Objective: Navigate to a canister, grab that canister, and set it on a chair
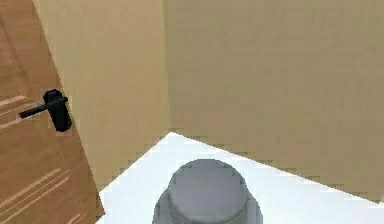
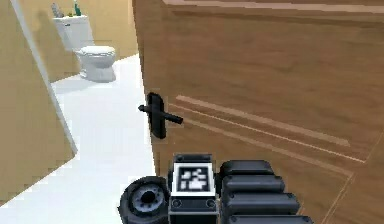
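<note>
The robot looks to be at the searching stage of the task, and the layout fits that. In the arm side view the arm (image 2: pixel 250 192) sits short and low at the bottom edge, right of centre. It is probably held compact so that it clears the wooden door (image 2: pixel 270 90), which takes up the frame's right half just beyond it. A white marker square (image 2: pixel 195 180) faces the camera, and left of it is the claw (image 2: pixel 146 199), a dark rounded lump whose tip I cannot make out. Whether it grips anything, or how its fingers are set, cannot be told. The door's black lever handle (image 2: pixel 160 112) juts out at mid-frame. Left of the door's edge, white floor (image 2: pixel 100 140) runs to a toilet (image 2: pixel 98 62) in the upper left. Small items (image 2: pixel 72 12) stand on its tank, and one may be the canister, though they are too small to say. The forward view adds what lies ahead: a door panel (image 1: pixel 35 150) at the left edge with a dark handle (image 1: pixel 55 108), and beige walls (image 1: pixel 270 80) meeting in a corner. A grey dome (image 1: pixel 210 198) sits at bottom centre, perhaps part of the robot itself. A dead end ahead suggests the opening toward the toilet is the better heading.
</note>
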Tool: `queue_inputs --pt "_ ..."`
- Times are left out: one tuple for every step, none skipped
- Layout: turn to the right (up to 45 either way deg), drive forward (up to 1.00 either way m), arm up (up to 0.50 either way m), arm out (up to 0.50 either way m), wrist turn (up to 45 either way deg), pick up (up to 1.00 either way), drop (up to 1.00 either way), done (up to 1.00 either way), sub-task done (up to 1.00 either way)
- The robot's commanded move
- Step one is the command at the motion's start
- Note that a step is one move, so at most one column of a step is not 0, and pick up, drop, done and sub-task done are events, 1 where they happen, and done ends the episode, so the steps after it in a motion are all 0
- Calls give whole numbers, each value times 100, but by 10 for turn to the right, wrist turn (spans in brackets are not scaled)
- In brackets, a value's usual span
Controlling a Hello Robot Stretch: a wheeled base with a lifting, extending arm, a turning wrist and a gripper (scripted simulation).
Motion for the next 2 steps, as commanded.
queue_inputs --pt "60 0 0 0 0 0 0 0 0" --pt "0 20 0 0 0 0 0 0 0"
